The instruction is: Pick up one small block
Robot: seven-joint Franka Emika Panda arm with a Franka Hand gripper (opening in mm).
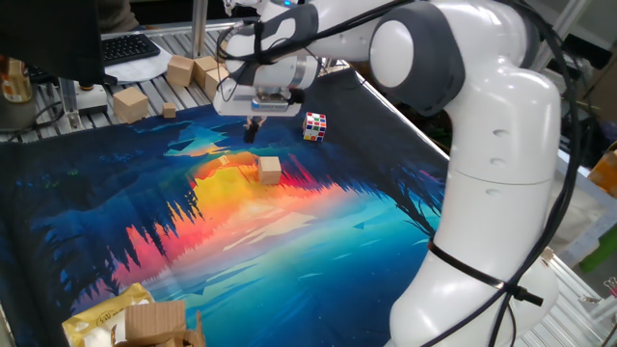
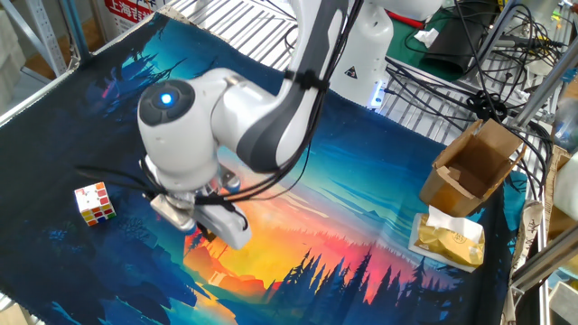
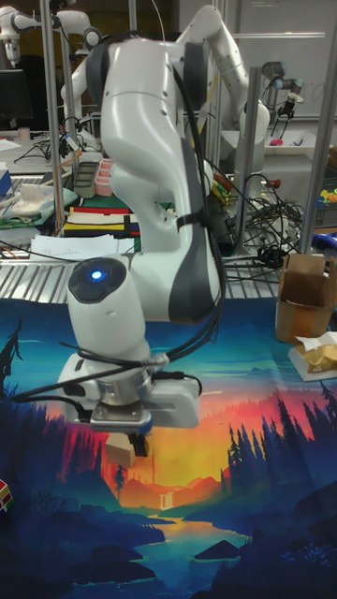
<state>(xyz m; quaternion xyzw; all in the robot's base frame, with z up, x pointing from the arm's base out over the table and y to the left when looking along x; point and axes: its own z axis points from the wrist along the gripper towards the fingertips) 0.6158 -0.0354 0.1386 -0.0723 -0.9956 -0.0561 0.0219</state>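
Observation:
The small block (image 1: 270,171), a plain tan wooden cube, rests on the orange part of the painted mat (image 1: 318,241). My gripper (image 1: 253,128) hangs above the mat just behind and left of it, apart from it, with its dark fingers close together and nothing between them. In the tall fixed view the gripper (image 3: 140,442) covers part of the block (image 3: 116,451). In the other fixed view the gripper (image 2: 200,236) hides the block completely.
A multicoloured puzzle cube (image 1: 315,126) stands right of the gripper. Larger tan blocks (image 1: 130,103) and a keyboard (image 1: 125,45) lie beyond the mat's far edge. An open cardboard box (image 2: 474,167) and a yellow pack of tissues sit at one mat corner.

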